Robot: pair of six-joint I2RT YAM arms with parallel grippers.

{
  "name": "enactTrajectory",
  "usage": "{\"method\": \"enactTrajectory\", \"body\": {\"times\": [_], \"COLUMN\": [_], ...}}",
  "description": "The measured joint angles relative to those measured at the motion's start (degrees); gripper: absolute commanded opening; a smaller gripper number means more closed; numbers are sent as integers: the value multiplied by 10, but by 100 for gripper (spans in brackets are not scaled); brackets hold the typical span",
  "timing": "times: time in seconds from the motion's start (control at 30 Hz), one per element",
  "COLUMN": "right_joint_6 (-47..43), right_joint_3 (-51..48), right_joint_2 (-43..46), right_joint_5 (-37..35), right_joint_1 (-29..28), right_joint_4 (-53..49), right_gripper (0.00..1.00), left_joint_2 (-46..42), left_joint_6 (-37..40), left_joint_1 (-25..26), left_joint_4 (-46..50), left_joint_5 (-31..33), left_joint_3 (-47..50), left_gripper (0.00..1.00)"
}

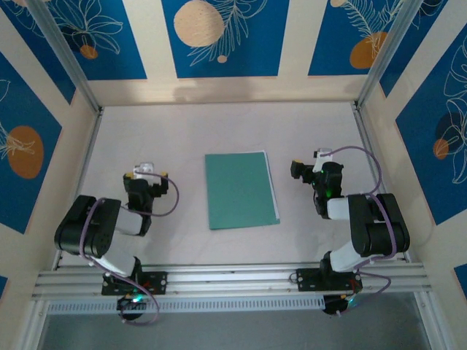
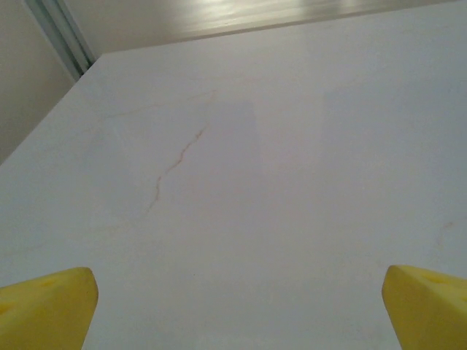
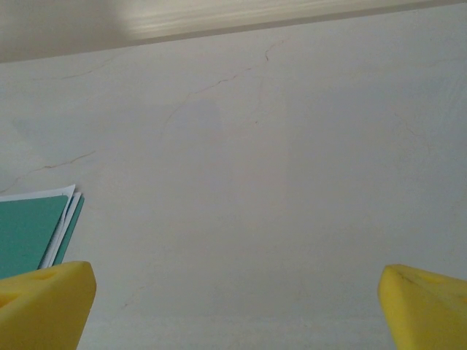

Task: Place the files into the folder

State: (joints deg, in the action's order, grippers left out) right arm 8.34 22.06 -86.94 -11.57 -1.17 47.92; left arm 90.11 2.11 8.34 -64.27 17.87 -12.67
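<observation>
Left claw and right claw both stand wide open and hold nothing in the top view. Each one hovers near its own side edge of the table. The teal folder lies closed and flat in the middle of the table, between the two claws and touching neither.

On the left wrist, the yellow fingertips are far apart over bare table.

On the right wrist, the fingers are also spread wide. At the left side one corner of the folder shows, and the white files look out a little between its two leaves. So I judge that the sheets are already inside, not fully squared.

The folder seems light, thin and a bit flexible, and probably slides easily on this smooth table. I think a grip from above will find little to pinch. Better to take the open edge, at the corner where the white margin shows, and gently, because loose sheets can slip out.
</observation>
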Motion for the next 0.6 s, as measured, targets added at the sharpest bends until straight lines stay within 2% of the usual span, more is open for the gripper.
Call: {"method": "enactTrajectory", "body": {"times": [0.07,0.17,0.33,0.6], "right_joint_6": [0,0,0,0], "right_joint_3": [0,0,0,0], "right_joint_2": [0,0,0,0], "right_joint_5": [0,0,0,0], "right_joint_1": [0,0,0,0], "right_joint_4": [0,0,0,0], "right_gripper": [99,99,99,99], "left_joint_2": [17,18,7,0], "left_joint_6": [0,0,-9,-16], "left_joint_1": [0,-3,-33,-35], "left_joint_4": [-41,-52,34,69], "left_joint_5": [-7,-14,-37,-48], "left_joint_3": [18,18,-65,-75], "left_gripper": [100,100,100,100]}}
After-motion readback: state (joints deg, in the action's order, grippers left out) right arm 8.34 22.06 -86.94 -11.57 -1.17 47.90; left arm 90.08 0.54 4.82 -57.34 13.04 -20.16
